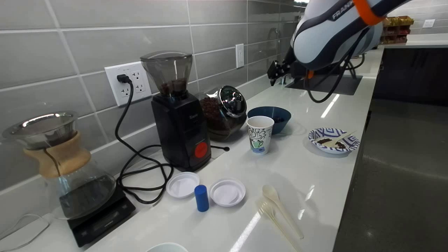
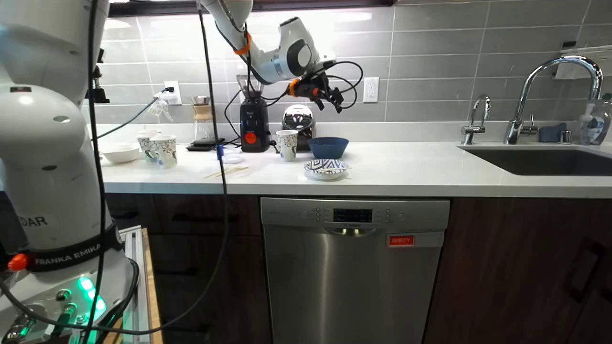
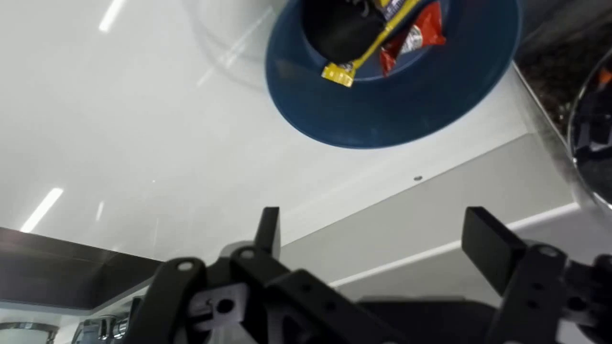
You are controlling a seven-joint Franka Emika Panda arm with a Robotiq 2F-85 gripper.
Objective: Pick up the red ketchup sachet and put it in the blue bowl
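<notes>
The blue bowl [image 3: 373, 114] is dark blue, deep and upright on the white counter. It shows in both exterior views [image 1: 281, 127] [image 2: 328, 148]. In the wrist view a small red packet with a white mark, seemingly the red ketchup sachet [image 3: 429, 27], lies inside the bowl. It is beside a yellow packet [image 3: 340, 74] and a round black thing [image 3: 342, 28] that partly covers the contents. My gripper [image 3: 373, 212] is open, with nothing between its fingers. It hangs above the counter near the back wall, higher than the bowl, in both exterior views [image 1: 275, 72] [image 2: 331, 106].
A paper cup [image 1: 259, 134] stands close to the bowl. A glass jar [image 1: 224, 112] and black coffee grinder [image 1: 180, 126] stand along the tiled wall. A patterned dish [image 1: 351, 143] sits near the counter's front edge. Plastic cutlery [image 1: 280, 206] lies nearby. A sink [image 2: 550, 160] is further along.
</notes>
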